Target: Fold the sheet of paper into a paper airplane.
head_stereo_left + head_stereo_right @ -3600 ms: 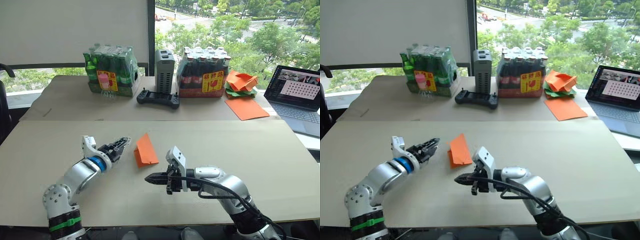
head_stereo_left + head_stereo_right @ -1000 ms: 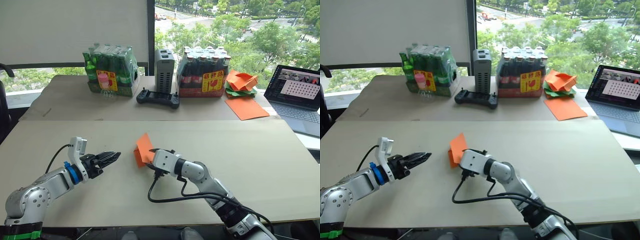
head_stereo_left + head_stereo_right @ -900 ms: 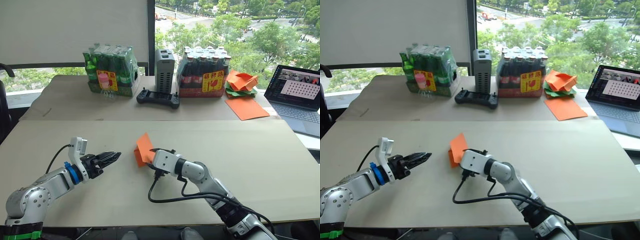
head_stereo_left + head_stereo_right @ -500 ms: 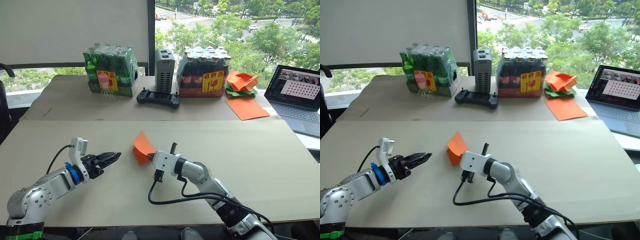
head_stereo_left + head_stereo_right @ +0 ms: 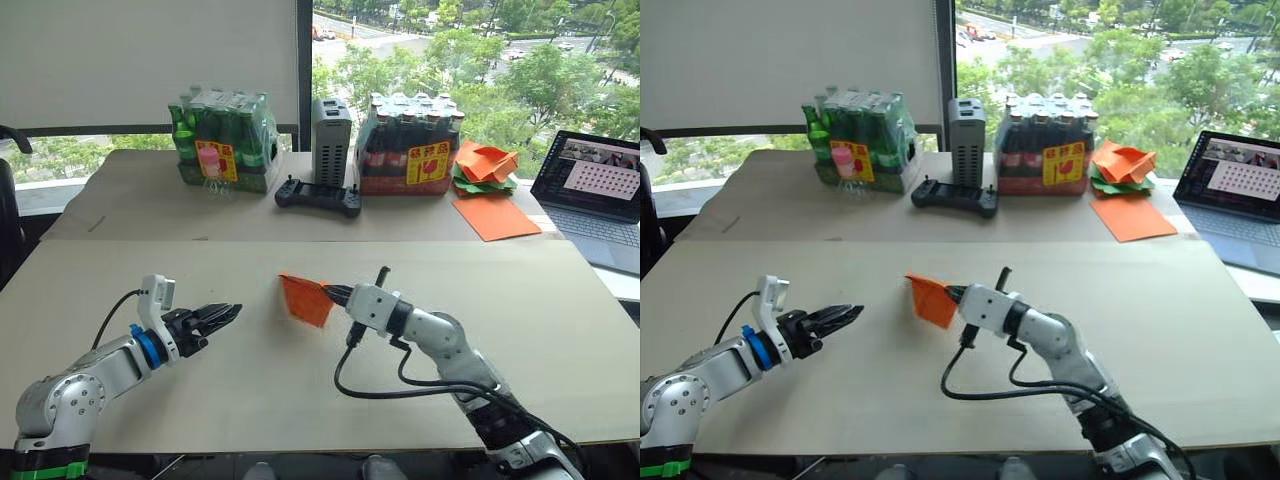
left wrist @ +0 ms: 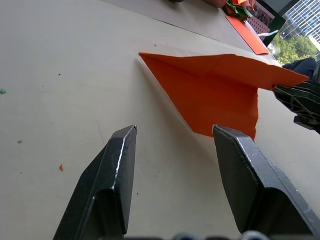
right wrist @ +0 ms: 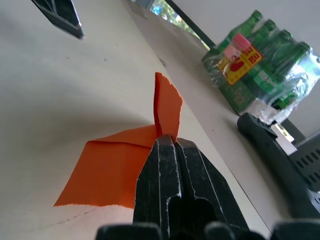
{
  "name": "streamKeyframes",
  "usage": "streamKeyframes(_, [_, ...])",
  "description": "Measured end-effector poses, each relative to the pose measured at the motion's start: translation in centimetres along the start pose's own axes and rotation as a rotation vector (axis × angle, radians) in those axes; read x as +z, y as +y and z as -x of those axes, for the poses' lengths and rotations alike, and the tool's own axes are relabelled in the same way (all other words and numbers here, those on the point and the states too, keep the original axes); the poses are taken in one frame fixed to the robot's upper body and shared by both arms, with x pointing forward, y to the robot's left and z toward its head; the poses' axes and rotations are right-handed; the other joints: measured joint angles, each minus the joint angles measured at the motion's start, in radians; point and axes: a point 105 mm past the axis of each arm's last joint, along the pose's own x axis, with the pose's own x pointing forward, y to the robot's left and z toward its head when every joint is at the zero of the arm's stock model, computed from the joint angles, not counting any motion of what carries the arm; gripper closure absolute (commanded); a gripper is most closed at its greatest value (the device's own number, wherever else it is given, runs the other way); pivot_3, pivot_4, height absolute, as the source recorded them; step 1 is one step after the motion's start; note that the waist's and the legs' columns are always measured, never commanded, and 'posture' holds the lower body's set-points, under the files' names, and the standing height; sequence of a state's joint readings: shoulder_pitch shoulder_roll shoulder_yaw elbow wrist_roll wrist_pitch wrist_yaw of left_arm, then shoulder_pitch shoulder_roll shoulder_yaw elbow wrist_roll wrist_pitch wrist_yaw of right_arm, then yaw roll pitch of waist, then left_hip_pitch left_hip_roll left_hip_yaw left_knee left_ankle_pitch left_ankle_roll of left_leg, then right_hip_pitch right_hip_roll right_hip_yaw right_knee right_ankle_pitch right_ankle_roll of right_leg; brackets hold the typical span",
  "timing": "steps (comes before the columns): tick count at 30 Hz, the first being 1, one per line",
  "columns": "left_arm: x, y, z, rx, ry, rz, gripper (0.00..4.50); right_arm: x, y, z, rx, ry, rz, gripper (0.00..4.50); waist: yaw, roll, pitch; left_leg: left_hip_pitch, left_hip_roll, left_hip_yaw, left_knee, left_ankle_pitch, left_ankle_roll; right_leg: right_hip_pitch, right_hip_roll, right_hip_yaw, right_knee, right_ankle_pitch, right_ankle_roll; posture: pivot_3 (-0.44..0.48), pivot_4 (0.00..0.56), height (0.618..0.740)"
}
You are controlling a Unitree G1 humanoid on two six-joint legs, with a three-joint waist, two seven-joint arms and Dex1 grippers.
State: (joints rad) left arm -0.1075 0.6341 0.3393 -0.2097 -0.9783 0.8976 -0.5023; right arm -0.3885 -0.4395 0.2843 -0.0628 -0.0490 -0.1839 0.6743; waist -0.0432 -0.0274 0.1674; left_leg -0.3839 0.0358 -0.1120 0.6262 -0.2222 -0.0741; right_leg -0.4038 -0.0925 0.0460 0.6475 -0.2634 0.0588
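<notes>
Pinching the folded sheet of paper (image 5: 305, 297) in the right gripper (image 5: 338, 293), mid-fold, probably awaiting the spread left gripper (image 5: 225, 313) for creasing.

Laptop (image 5: 598, 195) cut off by the right picture edge, screen contents too small to read. Labels on the bottle packs (image 5: 222, 150) illegible. Pinched edge of the sheet of paper (image 7: 150, 165) hidden between the right claw (image 7: 169, 145) fingertips.

Head stereo looks down; wrist cams close on sheet of paper (image 6: 215, 90)
</notes>
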Motion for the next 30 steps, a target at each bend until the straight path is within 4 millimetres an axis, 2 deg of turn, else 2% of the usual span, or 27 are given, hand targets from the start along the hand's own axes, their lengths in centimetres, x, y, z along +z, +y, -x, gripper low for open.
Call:
streamKeyframes(8, [-0.2, 0.3, 0.0, 0.012, 0.004, 0.006, 1.93, 3.1, -0.4, 1.3, 0.054, -0.156, -0.115, 4.47, -0.002, 0.0, 0.0, 0.001, 0.0, 0.0, 0.0, 0.0, 0.0, 0.0, 0.0, 0.0, 0.001, 0.0, 0.0, 0.0, 0.15, 0.74])
streamKeyframes(10, [-0.3, 0.4, -0.1, 0.016, 0.006, 0.006, 1.93, 2.8, 0.2, 1.6, 0.084, -0.143, -0.118, 4.47, 0.002, 0.0, 0.0, 0.001, 0.0, 0.0, 0.0, 0.0, 0.0, 0.0, 0.0, 0.0, 0.001, 0.0, 0.0, 0.0, 0.15, 0.74])
streamKeyframes(16, [-0.4, 0.6, -0.1, 0.018, 0.006, 0.011, 1.93, 0.2, 3.3, 2.0, 0.21, -0.059, -0.037, 4.47, 0.001, 0.0, 0.0, 0.001, 0.0, 0.0, 0.001, 0.0, 0.0, 0.0, 0.0, 0.0, 0.001, 0.0, 0.0, 0.0, 0.15, 0.74])
streamKeyframes(22, [0.2, 0.4, -0.4, 0.007, -0.003, -0.007, 1.93, -0.8, 3.4, 2.2, 0.251, -0.046, 0.072, 4.47, 0.0, 0.0, 0.0, 0.001, 0.0, 0.0, 0.001, 0.0, 0.0, 0.0, 0.0, 0.0, 0.001, 0.0, 0.0, 0.0, 0.15, 0.74])
streamKeyframes(26, [0.4, 0.3, -0.5, 0.005, -0.006, -0.02, 1.93, -0.9, 3.7, 2.4, 0.27, -0.065, 0.095, 3.36, 0.0, 0.0, 0.0, 0.001, 0.0, 0.0, 0.001, 0.0, 0.0, 0.0, 0.0, 0.0, 0.001, 0.0, 0.0, 0.0, 0.15, 0.74])
streamKeyframes(30, [0.4, 0.1, -0.7, -0.007, 0.004, -0.03, 1.93, -0.9, 3.9, 2.5, 0.285, -0.07, 0.094, 2.01, 0.0, 0.0, 0.0, 0.001, 0.0, 0.0, 0.001, 0.0, 0.0, 0.0, 0.0, 0.0, 0.001, 0.0, 0.0, 0.0, 0.15, 0.74])
